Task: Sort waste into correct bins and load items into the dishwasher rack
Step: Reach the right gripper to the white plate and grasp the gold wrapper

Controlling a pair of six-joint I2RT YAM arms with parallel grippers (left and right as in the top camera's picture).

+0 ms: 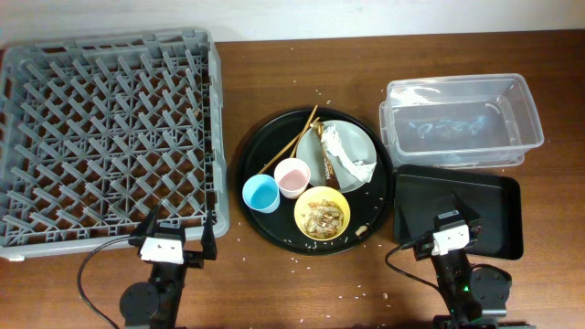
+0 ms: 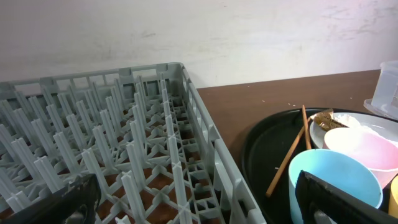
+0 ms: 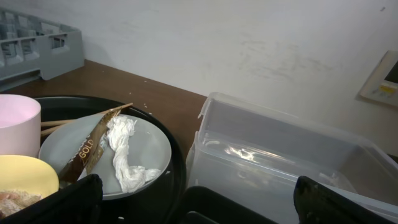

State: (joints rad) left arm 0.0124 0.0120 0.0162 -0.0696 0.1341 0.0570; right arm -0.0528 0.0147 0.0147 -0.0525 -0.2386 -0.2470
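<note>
- The left gripper [image 2: 196, 193] had its fingers spread wide, with nothing between them. This was probably a ready pose ahead of a first pick.
- The rack [image 2: 204, 124] lay ahead of the left gripper's left finger. It sat on this arm's side, so loading would likely fall to it.
- The blue cup [image 2: 333, 171] stood just beside the left gripper's right finger, touching the pink cup [image 2: 367, 146] beyond it. The chopsticks [image 2: 289, 158] lay farther ahead.
- The right gripper [image 3: 196, 193] was equally wide open and empty. It hung over the near part of the black bin [image 1: 498, 206].
- The tub [image 3: 267, 168] stood ahead of the right gripper's right finger. Both bins were near this arm, which suits it to sorting the waste.
- The plate [image 3: 152, 146] lay ahead of the right gripper's left finger and carried the white wrapper [image 3: 124, 155] and the brown wrapper [image 3: 87, 149]. Both would need to come off before the plate was racked.
- The bowl [image 3: 25, 171] stood just beside that same finger and held the scraps [image 1: 325, 215]. It would need emptying first for the same reason.
- The round tray [image 1: 260, 224] held all the dishes between the two arms, apparently within reach of either.
</note>
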